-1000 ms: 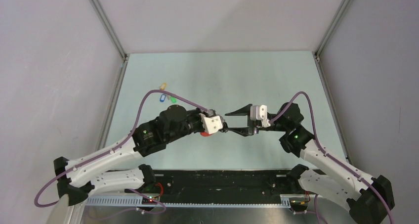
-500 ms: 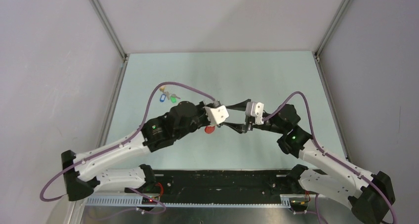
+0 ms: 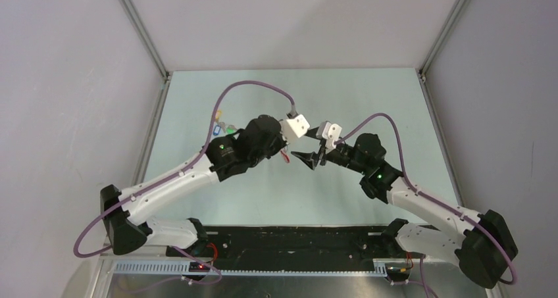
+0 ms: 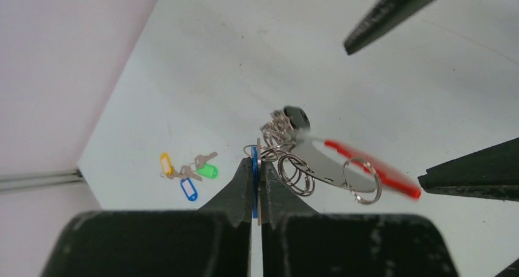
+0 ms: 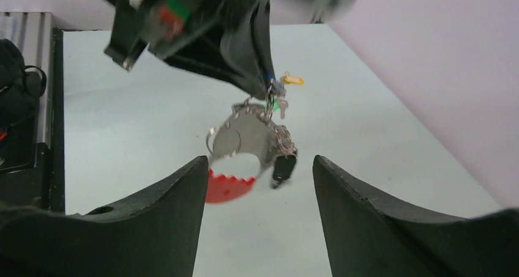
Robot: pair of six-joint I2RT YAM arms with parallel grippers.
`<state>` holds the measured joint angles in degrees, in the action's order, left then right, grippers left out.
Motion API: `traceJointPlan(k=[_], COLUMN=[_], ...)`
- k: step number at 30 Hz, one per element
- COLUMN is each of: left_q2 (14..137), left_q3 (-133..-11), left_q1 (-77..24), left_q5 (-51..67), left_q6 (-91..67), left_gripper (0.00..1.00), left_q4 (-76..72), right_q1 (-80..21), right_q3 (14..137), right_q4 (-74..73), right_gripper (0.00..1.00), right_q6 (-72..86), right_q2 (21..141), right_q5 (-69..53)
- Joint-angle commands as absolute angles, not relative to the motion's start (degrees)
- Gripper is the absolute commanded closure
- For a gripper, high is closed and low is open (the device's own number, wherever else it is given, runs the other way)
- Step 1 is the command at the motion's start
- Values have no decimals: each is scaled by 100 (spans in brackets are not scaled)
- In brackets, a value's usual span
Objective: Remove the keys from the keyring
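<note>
The left gripper [image 4: 256, 167] has its jaws clenched on a thin blue tag [image 4: 254, 178], seen edge-on. The whole bunch of keys [image 4: 283, 130] hangs from that one pinch, above the middle of the tabletop [image 3: 368, 100]. The keyring [image 4: 362, 180] and its red strap [image 4: 374, 169] dangle off the bunch toward the right gripper [image 5: 260, 159]. That gripper's jaws are spread wide, one on either side of the bunch and touching nothing.

What worries me is the hold itself. A flat plastic tag pinched between two fingertips could slide out once the other arm tugs, and then everything would drop to the tabletop. The strap and the grey plate beside it look smeared in both wrist views. I'd guess the bunch isn't hanging steady, so a closing grab could miss the thin ring and catch the strap or a loose key instead. The several small rings are crowded together near the tag, and seizing the wrong one would only twist the tangle.

The two arms meet nose to nose, so there is little room to pull apart without knocking each other.

To the far left on the tabletop lies a second cluster [image 4: 186, 173] with yellow, blue and green tags, well apart from the grippers. A purple cable [image 3: 253, 84] arches over the left arm.
</note>
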<state>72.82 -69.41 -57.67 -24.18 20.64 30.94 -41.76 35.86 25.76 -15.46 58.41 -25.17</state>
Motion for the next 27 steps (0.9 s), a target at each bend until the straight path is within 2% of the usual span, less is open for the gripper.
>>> traceJointPlan(k=[1, 17, 27], left_q2=[7068, 7347, 7379], left_q3=[-7396, -7721, -7737], left_q1=[-5330, -4834, -4789], left_q5=[-1599, -1002, -1111], left_q6=[1437, 942, 912], left_gripper=[100, 100, 100], left_q4=[3151, 3433, 3427], right_q1=[-4198, -4584, -4944], right_q3=[3817, 3911, 4223], right_q4=[3203, 4244, 4360], right_gripper=[32, 27, 28], right_q6=[-1346, -942, -798], right_q2=[6110, 6799, 7276], right_q5=[-2263, -2483, -1532])
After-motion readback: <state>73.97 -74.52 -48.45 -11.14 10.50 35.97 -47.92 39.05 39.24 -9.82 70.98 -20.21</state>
